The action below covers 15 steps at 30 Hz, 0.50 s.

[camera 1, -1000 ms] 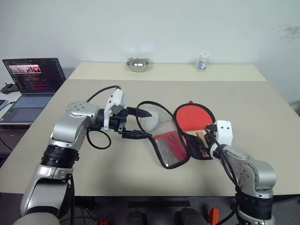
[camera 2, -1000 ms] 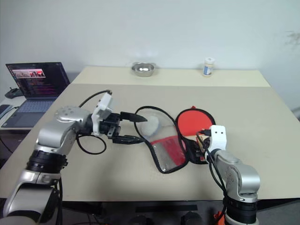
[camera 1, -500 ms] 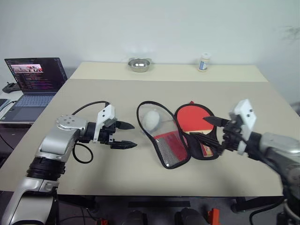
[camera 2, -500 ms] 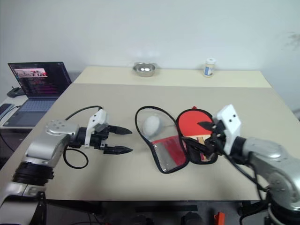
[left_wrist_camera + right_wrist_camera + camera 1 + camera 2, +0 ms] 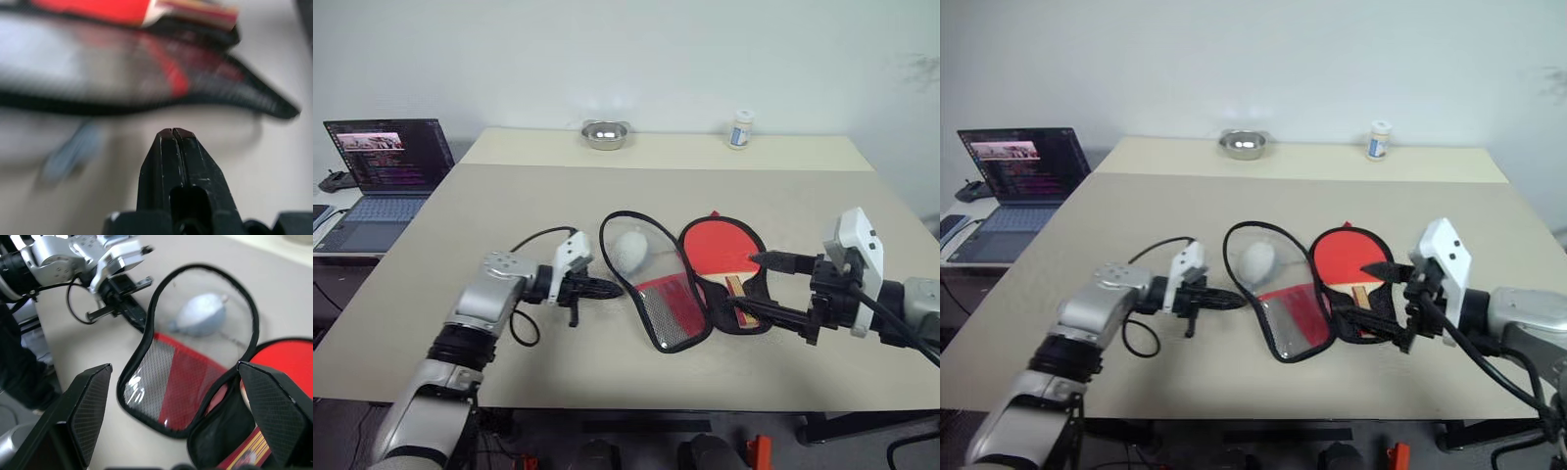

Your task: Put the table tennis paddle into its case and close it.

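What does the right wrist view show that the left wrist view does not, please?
The right wrist view adds the right gripper, open above the case, and the left arm with its looped cable. The left wrist view adds a close look at the left gripper, shut on nothing, just short of the case's edge. Both include the case's mesh flap and the red paddle.

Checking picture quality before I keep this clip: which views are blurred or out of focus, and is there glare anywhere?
Left wrist view: the shut left gripper is sharp, but the case and paddle behind it are heavily smeared. Right wrist view: mild blur; the case's clear panel catches a soft sheen. Head views: evenly lit and sharp, with only a faint bright patch on the wall above the metal bowl.
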Tool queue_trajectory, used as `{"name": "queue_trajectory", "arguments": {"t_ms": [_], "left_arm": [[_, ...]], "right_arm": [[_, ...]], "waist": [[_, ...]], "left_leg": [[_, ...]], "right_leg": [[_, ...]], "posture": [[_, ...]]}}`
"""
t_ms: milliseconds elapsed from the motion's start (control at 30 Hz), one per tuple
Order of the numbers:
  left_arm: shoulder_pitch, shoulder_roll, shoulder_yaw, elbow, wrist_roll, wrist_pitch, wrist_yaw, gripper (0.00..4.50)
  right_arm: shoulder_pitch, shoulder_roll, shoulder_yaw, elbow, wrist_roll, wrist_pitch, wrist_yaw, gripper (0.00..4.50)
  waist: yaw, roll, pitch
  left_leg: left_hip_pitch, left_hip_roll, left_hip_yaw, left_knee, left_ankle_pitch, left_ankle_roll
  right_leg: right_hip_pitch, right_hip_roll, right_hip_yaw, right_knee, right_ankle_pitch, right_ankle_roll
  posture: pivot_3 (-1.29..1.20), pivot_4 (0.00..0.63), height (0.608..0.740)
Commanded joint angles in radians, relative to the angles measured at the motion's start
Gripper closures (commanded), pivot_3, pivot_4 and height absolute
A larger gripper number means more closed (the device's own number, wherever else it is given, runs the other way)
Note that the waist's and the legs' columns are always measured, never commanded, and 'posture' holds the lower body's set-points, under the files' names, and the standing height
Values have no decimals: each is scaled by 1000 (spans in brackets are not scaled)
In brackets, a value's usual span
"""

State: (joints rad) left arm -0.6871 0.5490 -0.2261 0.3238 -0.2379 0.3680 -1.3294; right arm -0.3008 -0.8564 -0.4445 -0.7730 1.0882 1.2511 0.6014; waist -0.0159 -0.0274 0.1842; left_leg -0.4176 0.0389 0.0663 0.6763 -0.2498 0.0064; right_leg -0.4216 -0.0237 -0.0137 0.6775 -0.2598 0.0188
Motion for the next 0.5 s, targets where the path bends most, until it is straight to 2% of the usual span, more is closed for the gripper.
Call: {"name": "queue_trajectory", "arguments": {"t_ms": [33, 233, 367, 500], "left_arm": [[-96, -91, -20, -14, -24, -1, -13, 4472], [-246, -249, -9, 110, -16, -33, 25, 4472], [-364, -363, -13, 341, 47, -174, 105, 4472], [-436, -422, 3, 539, 106, -305, 202, 4472]], "right_arm": [[23, -53, -48, -7, 42, -31, 2, 0], [67, -118, -77, 15, 74, -57, 5, 0], [100, -146, -80, 24, 70, -80, 13, 0], [115, -162, -62, 47, 28, -109, 6, 0]], "waist": [[8, 0, 0], [12, -1, 0], [16, -1, 0], [13, -1, 1]], "left_leg": [[0, 0, 0, 0, 0, 0], [0, -3, 0, 1, 0, 0], [-1, -4, -3, 0, 0, 0], [-1, -7, -3, 0, 0, 1]], "right_leg": [[0, 0, 0, 0, 0, 0], [0, 1, 1, -1, 0, 0], [0, 1, 0, -1, 0, 1], [0, 0, 1, -2, 0, 1]], "posture": [[0, 150, 740], [0, 150, 740], [0, 150, 740], [0, 150, 740]]}}
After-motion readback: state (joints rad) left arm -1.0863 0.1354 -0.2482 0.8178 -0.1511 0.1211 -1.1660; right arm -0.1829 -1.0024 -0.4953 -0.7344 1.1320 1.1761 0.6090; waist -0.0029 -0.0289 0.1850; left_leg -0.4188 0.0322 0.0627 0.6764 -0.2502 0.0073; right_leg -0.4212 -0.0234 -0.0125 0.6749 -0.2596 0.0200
